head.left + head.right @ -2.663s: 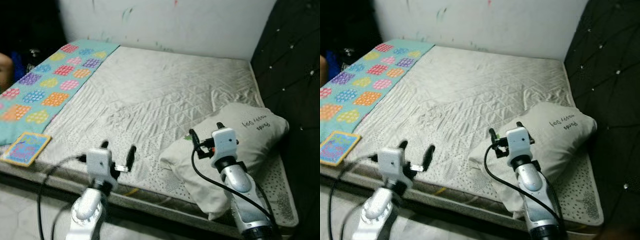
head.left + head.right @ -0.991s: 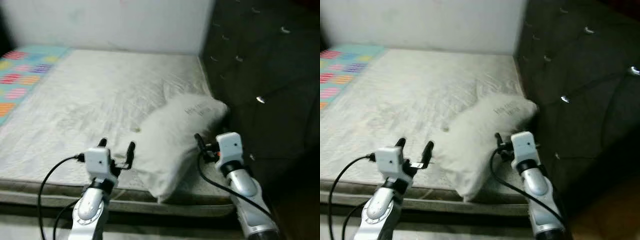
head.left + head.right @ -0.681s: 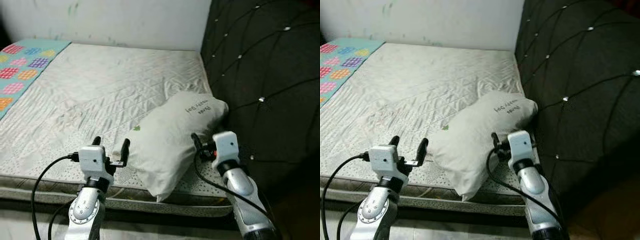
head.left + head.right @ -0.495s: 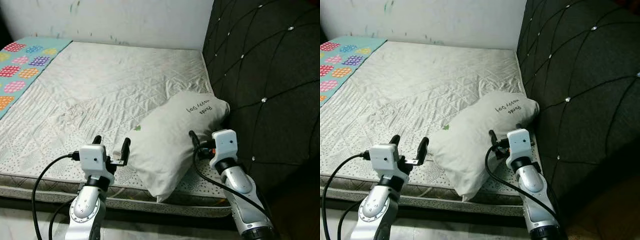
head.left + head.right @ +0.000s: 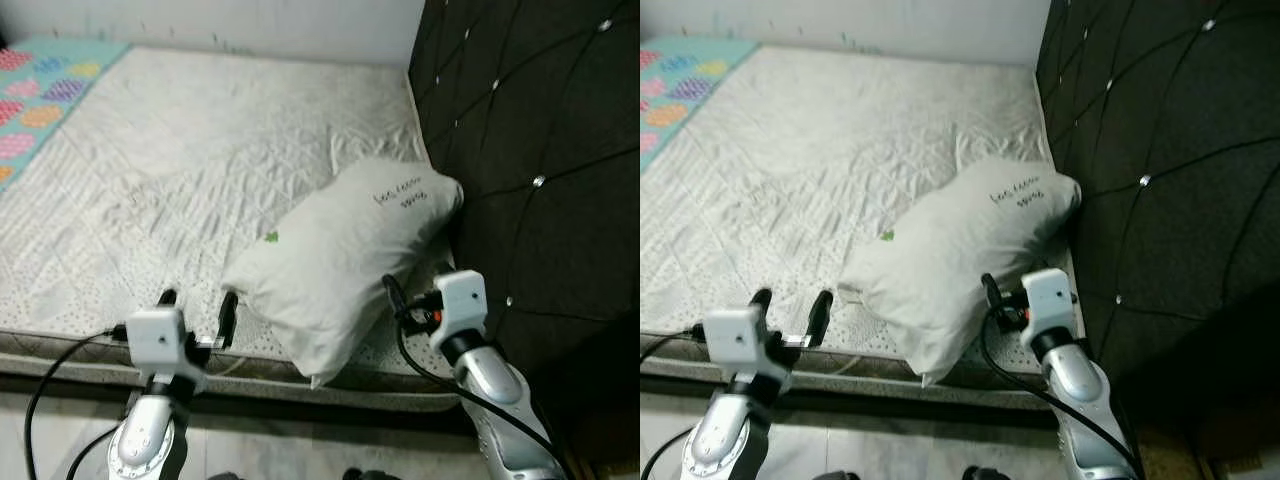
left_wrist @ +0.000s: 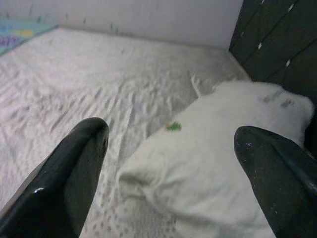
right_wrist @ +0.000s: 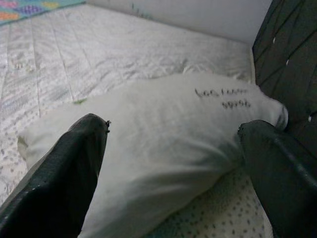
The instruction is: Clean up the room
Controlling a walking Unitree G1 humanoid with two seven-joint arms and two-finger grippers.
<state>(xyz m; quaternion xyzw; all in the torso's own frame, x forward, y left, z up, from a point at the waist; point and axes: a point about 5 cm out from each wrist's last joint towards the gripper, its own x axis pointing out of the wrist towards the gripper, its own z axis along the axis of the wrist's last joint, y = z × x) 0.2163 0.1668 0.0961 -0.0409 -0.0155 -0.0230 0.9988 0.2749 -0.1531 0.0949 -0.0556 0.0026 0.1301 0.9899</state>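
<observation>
A white pillow with dark handwriting and a small green mark lies askew on the bed's near right corner, one end against the dark headboard. Its near corner overhangs the mattress edge. My left gripper is open, hovering at the mattress edge just left of the pillow's near corner. My right gripper is open at the pillow's right side, its fingers at the pillow's edge.
A turquoise blanket with coloured patches lies along the bed's far left. A pale wall runs behind the bed. The tufted black headboard rises at the right. Grey floor shows below the mattress edge.
The view has tipped down and swung to the right along the bed, so the pillow sits more centrally. Both grippers stay open, close to the pillow.
</observation>
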